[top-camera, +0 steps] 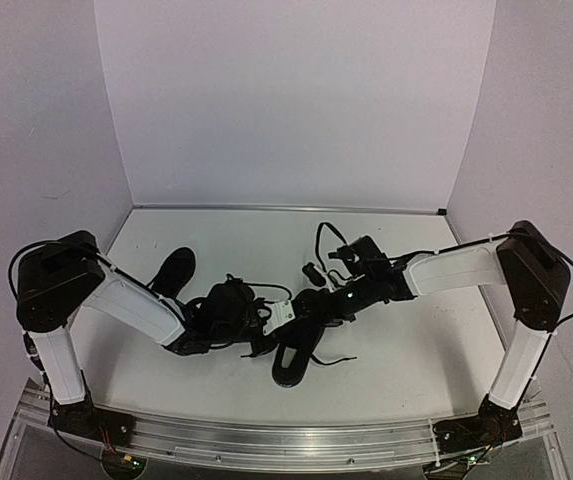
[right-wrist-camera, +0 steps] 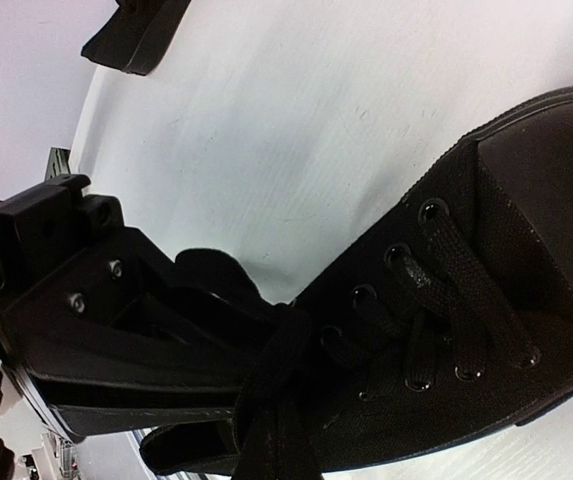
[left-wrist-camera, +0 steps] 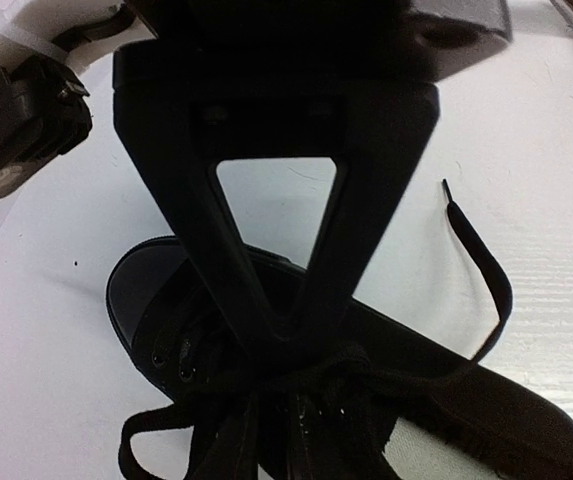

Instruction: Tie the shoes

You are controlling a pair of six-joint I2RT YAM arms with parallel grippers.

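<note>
Both arms meet over one small all-black low-top lace-up shoe [top-camera: 292, 362] at lower centre of the top view, lying on the white table [top-camera: 416, 345]. Its twin, the second black shoe [top-camera: 174, 270], sits apart at left of centre with neither hand near it; the state of its laces is too small to read. On the worked shoe, the flat black lacing [right-wrist-camera: 446, 290] runs through all visible eyelets. The strands gather into a dark bunch above the tongue. Left hand [left-wrist-camera: 286, 335]: fingers converge to a point down in that bunch; black on black, cannot tell whether the tips are together or slightly parted, or whether a strand is held. Right hand [right-wrist-camera: 251, 355]: closed, with lace strands bunched at its tips; a pinched strand looks likely but is not clear. A slack lace loop [left-wrist-camera: 141, 445] hangs at lower left of the left wrist view. One free lace end [left-wrist-camera: 481, 260] trails loose across the table at right. No finished bow is visible. Judgement: first shoe mid-knot, tightening and bow left to do; second shoe not yet begun, so the task is well under half done.
</note>
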